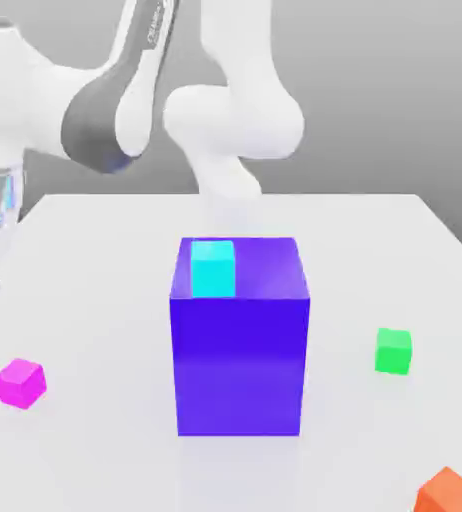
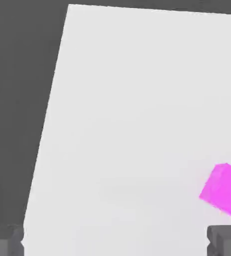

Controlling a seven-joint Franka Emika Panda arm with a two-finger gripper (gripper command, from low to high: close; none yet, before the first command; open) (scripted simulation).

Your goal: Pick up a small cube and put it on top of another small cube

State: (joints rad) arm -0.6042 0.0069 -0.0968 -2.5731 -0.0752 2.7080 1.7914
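**A:** Start with the exterior view. Where does the job stand?

**B:** At the reach, I'd judge; nothing has been lifted. The small cube [image 1: 20, 383], magenta, sits on the counter [image 1: 95, 300] near the exterior view's left edge, well apart from the large blue-purple block [image 1: 240, 340] in the middle. A cyan cube [image 1: 214, 268] rests on top of that block, a green cube [image 1: 393, 351] lies out to the right, and an orange one [image 1: 450, 493] sits at the bottom right corner.

**A:** Room to work?

**B:** Plenty. Bare counter surrounds the magenta cube, though it lies not far from the counter's left edge.

**A:** And the hand view?

**B:** The tool [image 2: 115, 240] is released, its two fingertips [image 2: 6, 239] standing wide apart with nothing between them. The small cube [image 2: 223, 191] is off to one side of the gap, not under it. The counter's edge [image 2: 50, 120] runs close by, with dark floor beyond.

**A:** So the next move?

**B:** Probably shift sideways until the cube centres between the fingers, then descend, minding that edge.
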